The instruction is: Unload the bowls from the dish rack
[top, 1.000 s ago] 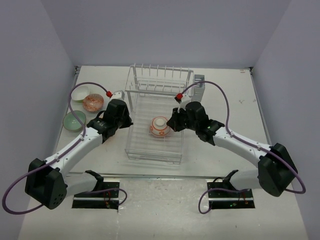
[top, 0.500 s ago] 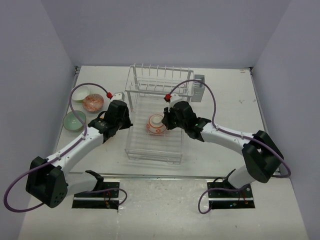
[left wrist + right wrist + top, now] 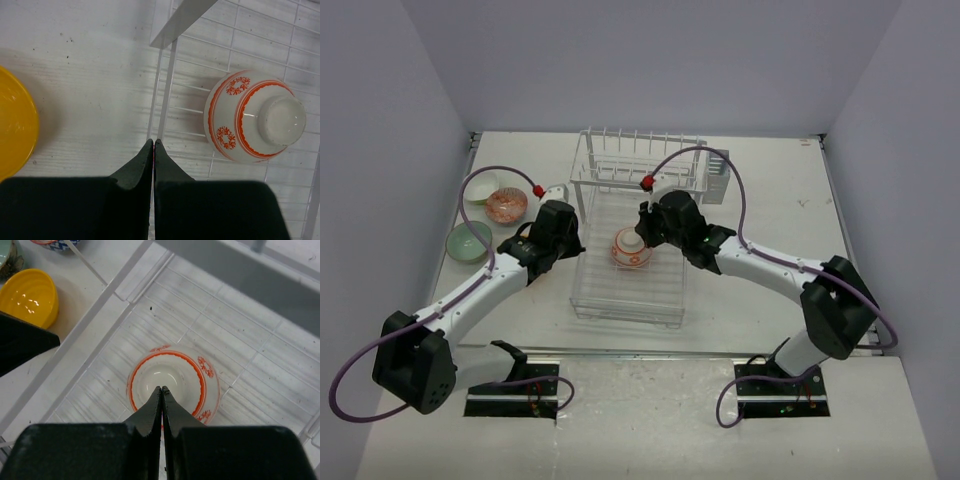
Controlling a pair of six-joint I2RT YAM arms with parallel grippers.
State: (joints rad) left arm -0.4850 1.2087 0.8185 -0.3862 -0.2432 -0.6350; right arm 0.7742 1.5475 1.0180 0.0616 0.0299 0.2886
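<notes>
Bowl with orange-red pattern (image 3: 631, 250) sits foot-up on the dish rack (image 3: 625, 300) tray, between two closed, empty pincers.

Left of the left pincer (image 3: 153, 147), out on the table (image 3: 760, 290), stand a pale bowl (image 3: 480, 187), a reddish bowl (image 3: 506, 205) and a mint green bowl (image 3: 468, 240); an orange-yellow bowl (image 3: 15, 130) lies just to that pincer's left. The left pincer's fingers are pressed together, holding nothing, over the rack's left edge wire, with the patterned bowl to its right and apart from it. The right pincer (image 3: 161, 392), fingers likewise pressed together and empty, points down at that bowl's upturned foot; whether the tips touch it cannot be told. The orange-yellow bowl lies well off to its left, beyond the rack's edge.
</notes>
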